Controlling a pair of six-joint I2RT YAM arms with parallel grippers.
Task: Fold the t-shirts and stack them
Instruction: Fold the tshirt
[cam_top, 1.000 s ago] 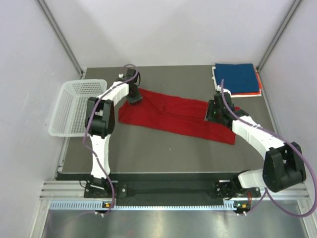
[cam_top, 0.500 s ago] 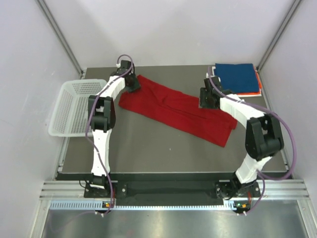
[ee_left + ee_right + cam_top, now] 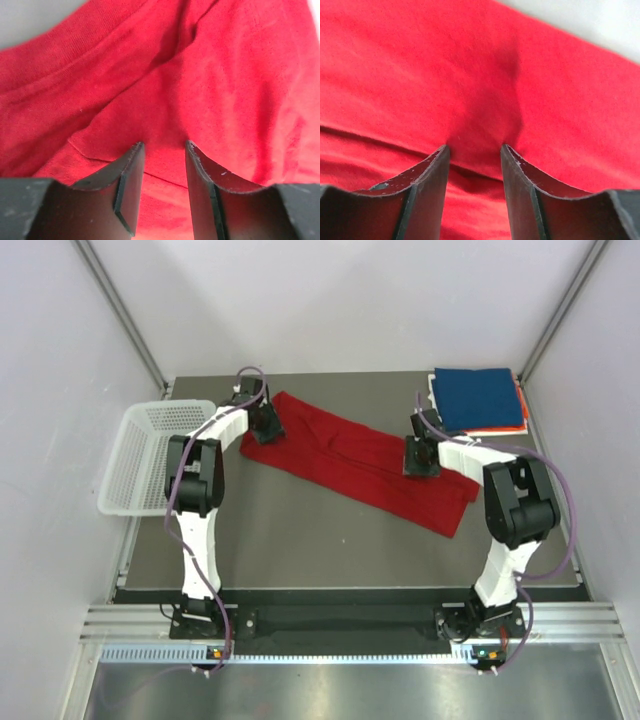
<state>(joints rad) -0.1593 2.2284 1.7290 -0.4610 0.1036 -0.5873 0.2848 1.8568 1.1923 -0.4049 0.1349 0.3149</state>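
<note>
A large red t-shirt (image 3: 350,458), folded into a long band, lies slanted across the table from far left to near right. My left gripper (image 3: 265,427) stands on its far left end, and my right gripper (image 3: 419,457) is near its right end. In the left wrist view the left gripper (image 3: 162,145) is open, its tips resting on red cloth (image 3: 225,75) with a crease showing in the gap. The right gripper (image 3: 472,147) is also open, its tips pressed on the shirt (image 3: 420,60) around a shallow dimple. A folded dark blue t-shirt (image 3: 480,397) tops a stack over orange (image 3: 512,428) and white ones.
A white mesh basket (image 3: 150,455) hangs off the table's left edge. The folded stack sits in the far right corner by the wall post. Bare dark tabletop (image 3: 300,540) lies nearer the arm bases.
The red shirt swung from nearly level to slanted, its left end carried farther back. The right gripper then came down onto the shirt while the cloth stayed put.
</note>
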